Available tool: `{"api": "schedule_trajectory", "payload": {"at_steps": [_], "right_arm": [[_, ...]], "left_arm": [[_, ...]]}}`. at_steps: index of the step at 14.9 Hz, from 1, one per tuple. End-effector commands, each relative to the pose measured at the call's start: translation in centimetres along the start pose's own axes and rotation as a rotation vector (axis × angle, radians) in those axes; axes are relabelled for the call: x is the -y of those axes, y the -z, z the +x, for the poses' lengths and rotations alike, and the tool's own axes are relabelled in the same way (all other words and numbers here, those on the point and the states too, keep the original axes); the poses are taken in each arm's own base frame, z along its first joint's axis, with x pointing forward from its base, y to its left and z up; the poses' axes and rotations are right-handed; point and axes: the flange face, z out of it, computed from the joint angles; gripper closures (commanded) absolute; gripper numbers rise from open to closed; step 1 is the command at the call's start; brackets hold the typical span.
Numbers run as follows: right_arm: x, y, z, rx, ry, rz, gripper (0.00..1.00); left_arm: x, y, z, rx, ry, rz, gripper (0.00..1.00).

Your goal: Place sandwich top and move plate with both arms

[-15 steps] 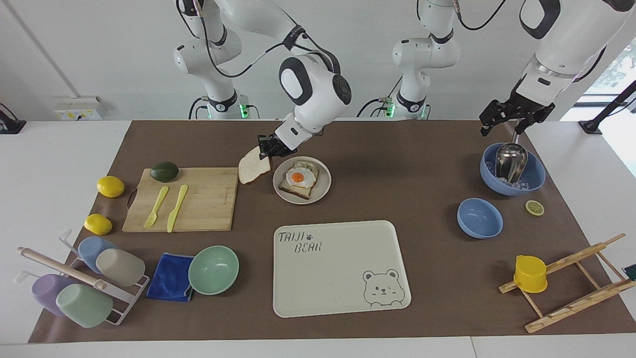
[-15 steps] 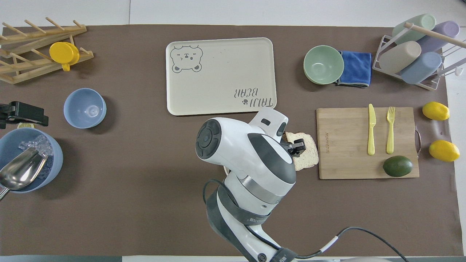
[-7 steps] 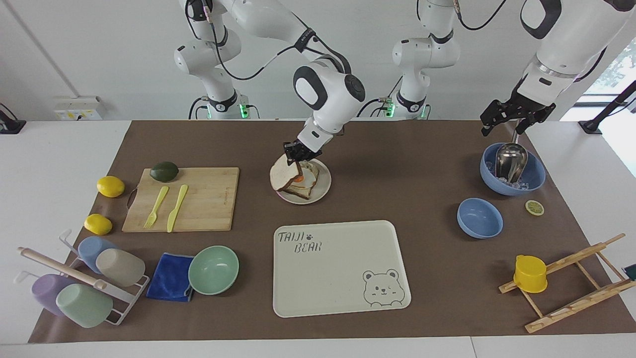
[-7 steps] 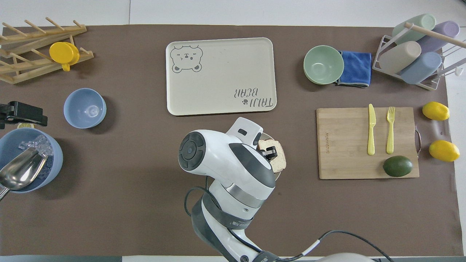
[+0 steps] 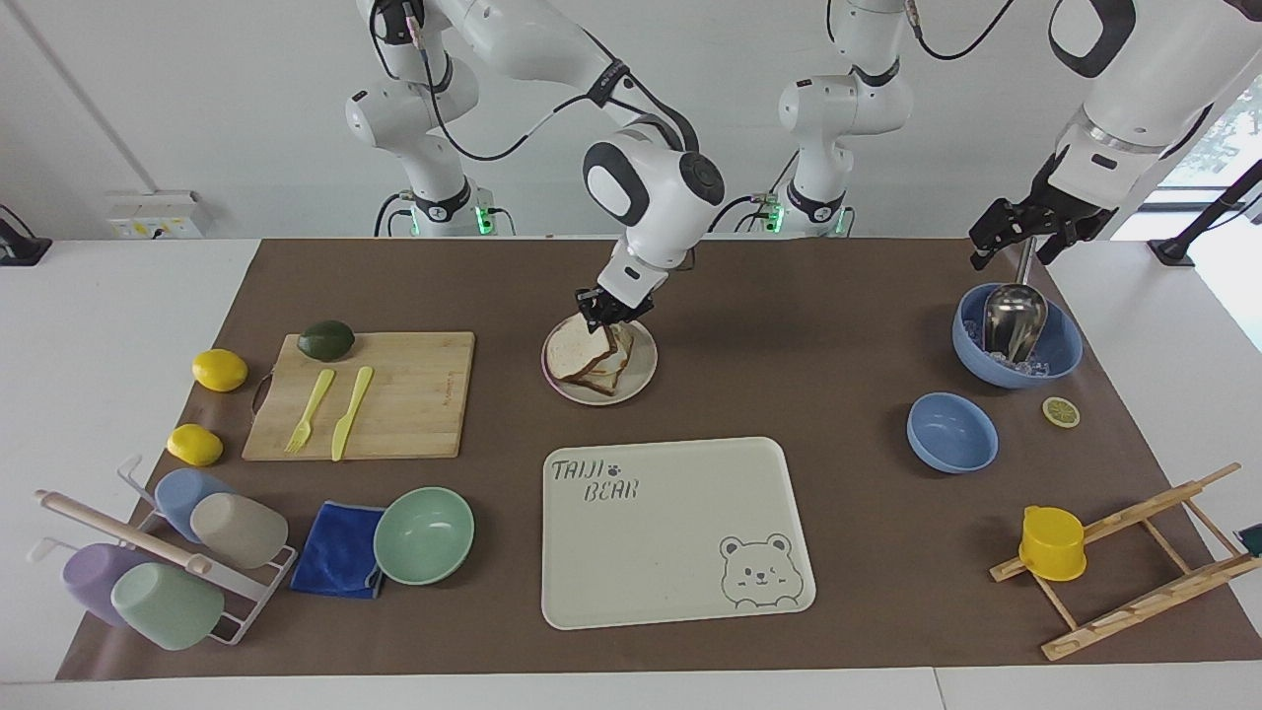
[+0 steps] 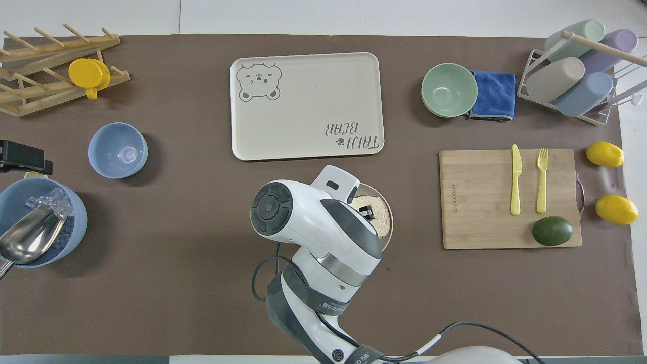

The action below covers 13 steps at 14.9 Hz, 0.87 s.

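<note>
Bread, the sandwich top (image 5: 570, 353), leans tilted over the toast on the plate (image 5: 641, 376), pinched at its upper edge by the right gripper (image 5: 603, 314), whose fingertips are clamped together on the slice. The plate sits near the middle of the table, nearer to the robots than the cream tray (image 5: 675, 529) with its bear drawing, and beside the cutting board (image 5: 414, 394) toward the right arm's end. In the overhead view the right arm's wrist covers most of the plate (image 6: 388, 222), leaving only part of the slice (image 6: 380, 218) showing. The left gripper (image 5: 1020, 232) hangs with jaws apart over the blue bowl (image 5: 1060, 360) that holds ice and a metal scoop (image 5: 1014, 320); that arm waits. On the board lie one fork (image 5: 311, 409), one knife (image 5: 350, 411) and one avocado (image 5: 326, 340). Two lemons (image 5: 219, 370) lie beside the board. There are three bowls: two blue, one mint green (image 5: 424, 534) beside a blue cloth (image 5: 338, 549). Four cups rest in the wire rack (image 5: 251, 611), and one yellow cup (image 5: 1052, 542) sits on the wooden rack (image 5: 1144, 592). One lemon slice (image 5: 1061, 411) lies near the ice bowl.
</note>
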Motion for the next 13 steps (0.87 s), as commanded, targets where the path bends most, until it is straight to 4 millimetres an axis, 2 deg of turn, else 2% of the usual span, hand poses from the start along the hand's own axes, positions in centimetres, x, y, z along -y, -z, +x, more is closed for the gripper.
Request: {"api": "schedule_trajectory", "payload": {"at_steps": [1,4,5,6,7,11,13], "right_arm": [[0.5,-1.2,-0.7,0.004,-0.044,0.052,1.00],[0.8,-1.4,-0.8,-0.007,-0.038,0.064,1.00],[0.8,-1.4,-0.8,-0.007,-0.037,0.064,0.77],[0.9,-1.4,-0.8,-0.009,-0.035,0.065,0.58],[1.0,-1.3,-0.8,-0.011,-0.034,0.065,0.50],[1.2,-0.2,-0.7,-0.033,-0.030,0.076,0.29],[1.7,2.8,-0.5,-0.052,-0.041,0.141,0.17]], "left_arm": [[0.5,0.3,-0.1,-0.007,0.002,0.012,0.00],[0.1,0.3,-0.1,-0.007,-0.006,0.012,0.00],[0.0,0.2,-0.1,-0.008,-0.007,0.012,0.00],[-0.2,0.2,-0.1,-0.007,-0.010,0.012,0.00],[-0.2,0.2,-0.1,-0.004,-0.012,0.012,0.00],[0.5,0.0,-0.1,-0.004,-0.003,0.012,0.00],[0.5,0.1,-0.5,-0.004,0.002,0.011,0.00]]}}
